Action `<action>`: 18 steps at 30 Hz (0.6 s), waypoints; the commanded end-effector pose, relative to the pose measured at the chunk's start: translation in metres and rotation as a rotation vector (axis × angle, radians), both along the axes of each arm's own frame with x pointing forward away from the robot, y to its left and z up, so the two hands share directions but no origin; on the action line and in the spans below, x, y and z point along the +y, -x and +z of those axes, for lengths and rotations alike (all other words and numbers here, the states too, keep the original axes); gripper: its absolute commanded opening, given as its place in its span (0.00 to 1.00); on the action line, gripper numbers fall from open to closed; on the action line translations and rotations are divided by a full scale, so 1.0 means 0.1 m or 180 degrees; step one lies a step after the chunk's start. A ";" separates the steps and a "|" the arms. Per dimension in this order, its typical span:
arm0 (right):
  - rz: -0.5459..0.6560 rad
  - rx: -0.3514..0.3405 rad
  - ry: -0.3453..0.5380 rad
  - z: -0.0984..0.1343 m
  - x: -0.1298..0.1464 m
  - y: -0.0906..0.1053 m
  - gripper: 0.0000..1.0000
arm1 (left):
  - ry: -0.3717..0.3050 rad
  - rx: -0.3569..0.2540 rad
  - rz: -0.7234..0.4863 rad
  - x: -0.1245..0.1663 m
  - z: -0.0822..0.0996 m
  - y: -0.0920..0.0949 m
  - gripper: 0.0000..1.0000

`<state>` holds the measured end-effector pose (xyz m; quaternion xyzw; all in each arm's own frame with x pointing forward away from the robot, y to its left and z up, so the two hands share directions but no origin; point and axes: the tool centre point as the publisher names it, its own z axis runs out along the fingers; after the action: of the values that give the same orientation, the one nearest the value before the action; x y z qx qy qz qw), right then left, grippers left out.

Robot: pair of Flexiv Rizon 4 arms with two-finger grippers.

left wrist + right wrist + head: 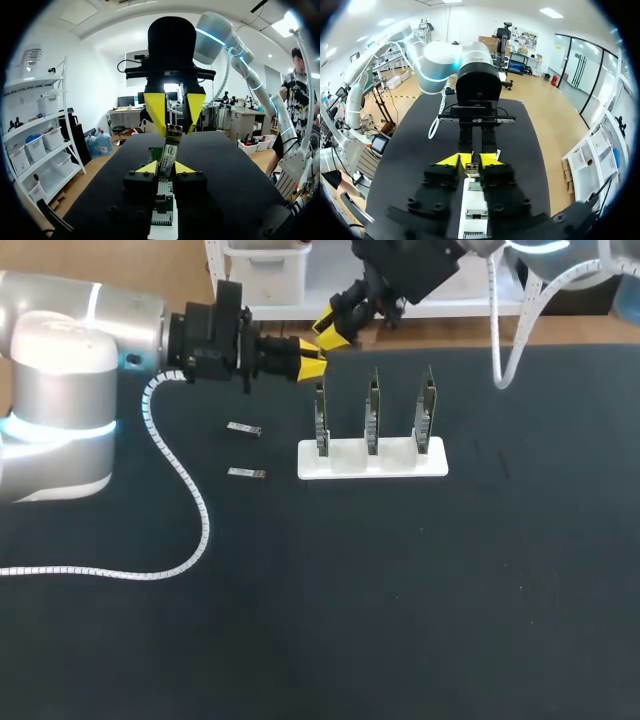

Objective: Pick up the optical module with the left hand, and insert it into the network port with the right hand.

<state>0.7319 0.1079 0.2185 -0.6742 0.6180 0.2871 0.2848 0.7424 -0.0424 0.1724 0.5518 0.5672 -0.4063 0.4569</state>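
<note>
Optical module (169, 152): clamped at one end between the narrowly parted yellow tips of the left gripper (166, 168), its other end between the still closing tips of the right gripper (471, 162), likewise almost closed, the two meeting nose to nose. Held in the air over the end one of three upright boards (321, 418) in a white stand (372, 465) on the black table (400, 620). Lying flat near that stand, well apart from both grippers: two spare modules (244, 429).
</note>
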 end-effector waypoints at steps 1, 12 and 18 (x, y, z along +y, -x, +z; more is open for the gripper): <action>0.0008 0.0009 0.0000 0.00 0.00 0.06 0.00 | -0.0003 0.0004 0.0013 0.01 0.01 -0.06 0.00; 0.0008 0.0009 0.0000 0.00 0.00 0.06 0.00 | -0.0003 0.0004 0.0013 0.01 0.01 -0.06 0.00; 0.0008 0.0009 0.0000 0.00 0.00 0.06 0.00 | -0.0003 0.0004 0.0013 0.01 0.01 -0.06 1.00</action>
<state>0.7306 0.1096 0.2184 -0.6761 0.6162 0.2905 0.2808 0.7452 -0.0405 0.1727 0.5495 0.5693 -0.4043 0.4587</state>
